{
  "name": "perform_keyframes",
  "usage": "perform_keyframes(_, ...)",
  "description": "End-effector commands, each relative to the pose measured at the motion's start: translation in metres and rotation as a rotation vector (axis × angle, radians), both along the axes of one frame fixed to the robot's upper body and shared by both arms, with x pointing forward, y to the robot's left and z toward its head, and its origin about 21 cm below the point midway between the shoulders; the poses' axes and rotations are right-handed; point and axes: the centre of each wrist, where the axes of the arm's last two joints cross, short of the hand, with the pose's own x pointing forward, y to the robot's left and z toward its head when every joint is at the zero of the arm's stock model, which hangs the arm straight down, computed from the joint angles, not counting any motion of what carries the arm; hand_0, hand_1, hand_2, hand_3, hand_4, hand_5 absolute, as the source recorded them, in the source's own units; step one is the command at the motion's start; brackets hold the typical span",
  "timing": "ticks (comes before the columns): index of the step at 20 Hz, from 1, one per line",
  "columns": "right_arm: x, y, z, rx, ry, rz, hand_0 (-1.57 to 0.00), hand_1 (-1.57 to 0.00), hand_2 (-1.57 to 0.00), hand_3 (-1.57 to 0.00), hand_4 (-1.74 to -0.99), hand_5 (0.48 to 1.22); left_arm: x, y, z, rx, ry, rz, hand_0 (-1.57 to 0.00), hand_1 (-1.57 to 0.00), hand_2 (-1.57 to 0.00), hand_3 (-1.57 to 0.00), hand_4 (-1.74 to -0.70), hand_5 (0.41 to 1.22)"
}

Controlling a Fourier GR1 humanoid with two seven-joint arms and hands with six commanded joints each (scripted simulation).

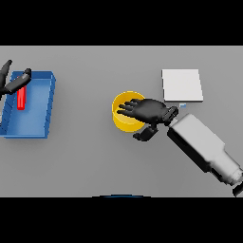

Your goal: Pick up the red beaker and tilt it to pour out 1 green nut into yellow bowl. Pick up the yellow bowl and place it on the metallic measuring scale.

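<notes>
The yellow bowl (126, 112) sits on the grey worktop (85, 161) near the middle, and the right hand (147, 110) lies directly over its right half, fingers stretched out almost straight and pointing left across the opening, thumb hanging down just outside the bowl's lower right rim. The fingers look relaxed rather than curled, so I judge that the hand has no hold on the bowl yet; whether the fingertips touch the rim cannot be told from above. The bowl's inside is partly hidden by the hand, and no green nut shows in the part left visible. The metallic measuring scale (182, 85), a pale square plate, lies up and to the right of the bowl, near it but apart, just beyond the right wrist. So the carry would run from the bowl back towards the right arm's own side, and the right hand is by far the nearer of the 2. Well apart at the left edge, the red beaker (21, 99) lies in a blue tray (42, 124), its long axis running up and down the view. The left hand (14, 83) hovers at the beaker's upper end with fingers loosely spread, seemingly holding nothing.
</notes>
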Motion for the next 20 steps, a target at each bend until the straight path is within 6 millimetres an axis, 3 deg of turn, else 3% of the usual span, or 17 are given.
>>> perform_keyframes(1,0.001,0.002,-0.001,-0.010,0.003,-0.001,0.00,0.00,0.00,0.00,-1.177,0.673,-0.001,0.001,0.001,-0.001,0.000,-0.003,0.00,0.00,0.00,0.00,-0.80,0.706)
perform_keyframes(6,0.008,0.008,-0.012,-0.051,0.029,-0.006,0.00,0.00,0.00,-0.02,-1.195,0.708,0.001,0.003,0.000,0.010,-0.004,0.004,0.00,0.00,0.00,0.00,-0.79,0.711)
perform_keyframes(9,0.007,0.011,-0.015,-0.067,0.021,-0.019,-0.05,-0.06,-0.09,-0.13,-1.261,0.809,-0.001,0.004,0.001,0.010,-0.010,-0.008,0.00,0.00,0.00,0.00,-0.79,0.712)
perform_keyframes(10,0.008,0.009,-0.015,-0.056,0.026,-0.005,-0.19,-0.18,-0.19,-0.21,-1.309,0.891,-0.001,0.004,0.004,0.010,-0.017,-0.010,0.00,0.00,0.00,0.00,-0.79,0.711)
perform_keyframes(11,0.006,0.011,-0.016,-0.041,0.029,0.010,-0.45,-0.41,-0.35,-0.32,-1.363,0.957,-0.001,0.004,0.002,0.015,-0.007,-0.006,0.00,0.00,0.00,0.00,-0.79,0.710)
perform_keyframes(12,0.006,0.012,-0.014,-0.035,0.032,0.010,-0.68,-0.64,-0.59,-0.57,-1.435,1.010,0.001,0.004,0.001,0.011,-0.006,-0.003,0.00,0.00,0.00,0.00,-0.79,0.710)
perform_keyframes(14,0.006,0.008,-0.012,-0.036,0.042,0.012,-1.00,-0.97,-0.95,-0.79,-1.540,1.086,0.001,0.006,0.002,0.012,-0.005,-0.008,0.00,0.00,0.00,0.00,-0.79,0.707)
perform_keyframes(17,0.008,0.004,-0.007,-0.048,0.058,0.021,-1.28,-1.27,-1.19,-1.03,-1.637,1.152,0.004,0.001,0.002,0.018,0.002,-0.004,0.00,0.00,0.00,0.00,-0.78,0.712)
perform_keyframes(20,0.008,0.005,-0.004,-0.066,0.066,-0.003,-1.42,-1.41,-1.32,-1.13,-1.688,1.186,0.001,0.003,0.003,0.025,-0.004,-0.012,0.00,0.00,0.00,0.00,-0.78,0.710)
